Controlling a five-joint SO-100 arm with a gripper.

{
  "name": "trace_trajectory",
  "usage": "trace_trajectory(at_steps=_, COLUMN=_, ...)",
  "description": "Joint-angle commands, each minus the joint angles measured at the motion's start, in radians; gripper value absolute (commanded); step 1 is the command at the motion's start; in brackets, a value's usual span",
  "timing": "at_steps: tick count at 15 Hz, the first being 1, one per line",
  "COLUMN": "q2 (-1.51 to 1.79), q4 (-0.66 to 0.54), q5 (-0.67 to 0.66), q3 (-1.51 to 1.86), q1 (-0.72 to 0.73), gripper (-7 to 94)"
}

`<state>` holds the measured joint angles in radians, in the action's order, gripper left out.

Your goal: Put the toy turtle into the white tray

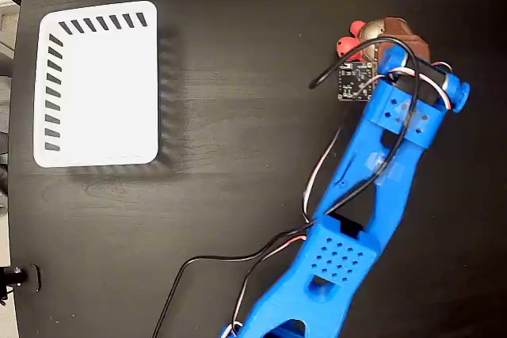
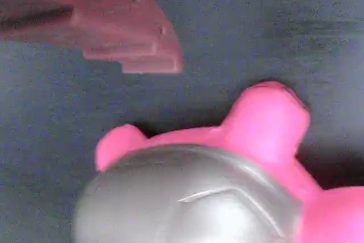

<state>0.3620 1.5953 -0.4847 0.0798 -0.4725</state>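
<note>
Directly beneath the gripper [image 1: 388, 43] sits the toy turtle [image 1: 358, 39], on the black table [image 1: 238, 116]. In the fixed view its red-pink head and legs and part of its gold-grey shell peek out at the gripper's left side, and the rest is hidden under the brown jaw parts and the blue arm [image 1: 372, 187]. From the wrist view, the toy turtle [image 2: 216, 192] fills the lower part of the picture: a domed glossy shell with a pink leg and a pink rounded lump rising past its rim. One brown finger [image 2: 114, 21] hangs above and to the left of it, apart from the shell, with bare table between them. The other finger is out of sight, so I cannot tell how wide the jaws stand or whether anything is gripped. Well apart from the gripper, far to its left in the fixed view, lies the white tray [image 1: 99, 85], with dark slanted slots along its top and left edges.
</note>
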Motion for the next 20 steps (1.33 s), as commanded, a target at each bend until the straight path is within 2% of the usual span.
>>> trace_trajectory(at_steps=1, q2=0.043, q4=-0.034, q5=0.017, q3=-0.026, q1=0.002, gripper=61)
trace_trajectory(at_steps=2, q2=0.017, q4=-0.034, q5=0.018, q3=-0.078, q1=0.009, gripper=61)
trace_trajectory(at_steps=3, q2=-0.020, q4=-0.006, q5=0.008, q3=-0.140, q1=0.018, gripper=55)
trace_trajectory(at_steps=7, q2=-0.049, q4=0.067, q5=-0.072, q3=-0.178, q1=0.017, gripper=43)
trace_trajectory(at_steps=10, q2=-0.064, q4=0.107, q5=-0.074, q3=-0.201, q1=-0.011, gripper=27)
trace_trajectory(at_steps=13, q2=-0.067, q4=0.109, q5=-0.071, q3=-0.209, q1=-0.015, gripper=31)
trace_trajectory(at_steps=20, q2=-0.057, q4=0.092, q5=0.003, q3=-0.187, q1=-0.008, gripper=29)
